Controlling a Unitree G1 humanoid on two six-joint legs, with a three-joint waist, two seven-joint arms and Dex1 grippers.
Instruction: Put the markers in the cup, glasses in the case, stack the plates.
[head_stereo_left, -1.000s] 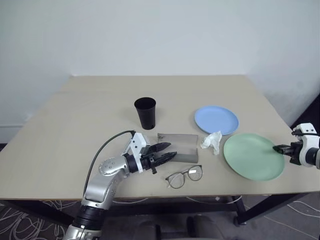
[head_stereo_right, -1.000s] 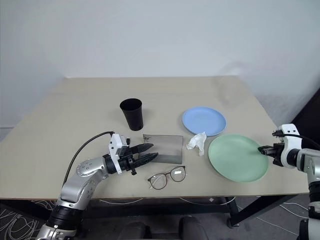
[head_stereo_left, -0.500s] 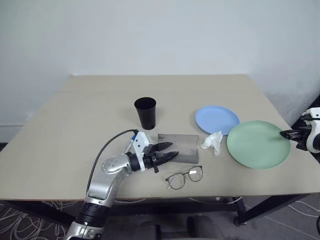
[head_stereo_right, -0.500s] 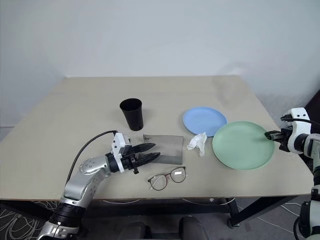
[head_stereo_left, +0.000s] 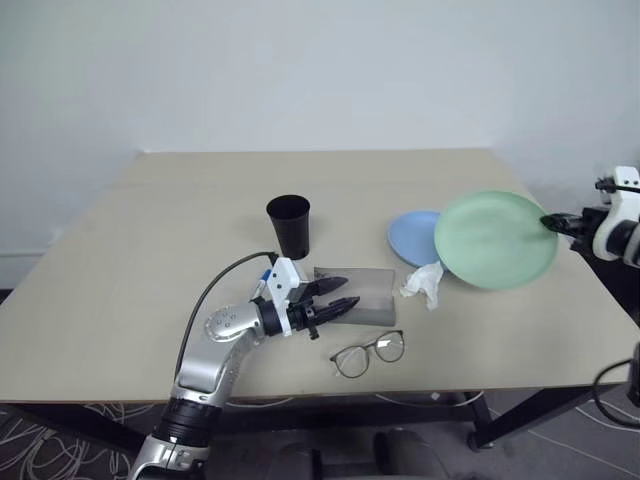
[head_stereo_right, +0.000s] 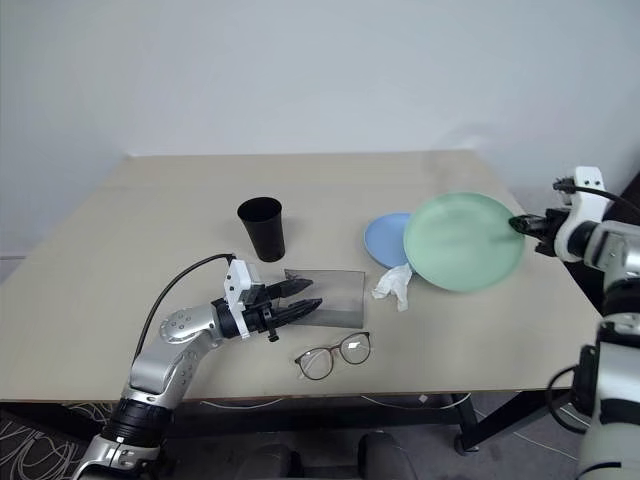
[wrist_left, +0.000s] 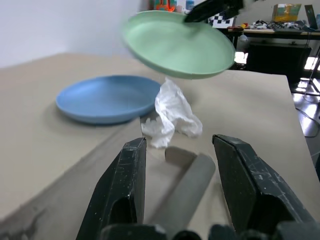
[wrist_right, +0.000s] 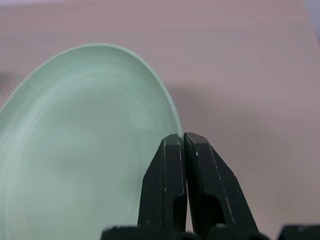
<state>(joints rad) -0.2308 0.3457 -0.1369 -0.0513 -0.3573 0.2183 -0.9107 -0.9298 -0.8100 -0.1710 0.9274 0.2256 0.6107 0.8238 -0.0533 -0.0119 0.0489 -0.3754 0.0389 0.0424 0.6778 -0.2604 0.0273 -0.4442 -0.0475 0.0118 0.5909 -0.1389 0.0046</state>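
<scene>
Head views: the round mint-green shallow plate is held clear of the beige bench, pinched at its rim by the right gripper, and partly overlaps the round light-blue plate lying flat. A crumpled white tissue lies just beside the blue plate. The left gripper hangs with jaws half apart, empty, over the grey oblong soft case. Wire-framed glasses lie near the front edge; the black tapered cup stands behind the case.

Left wrist view: the green plate is seen tilted above the blue one and the tissue.

Right wrist view: the jaws are pressed tight on the plate's rim.

For a clean stack, the green plate should be levelled and centred over the blue one, lowered until seated, and kept off the tissue.
</scene>
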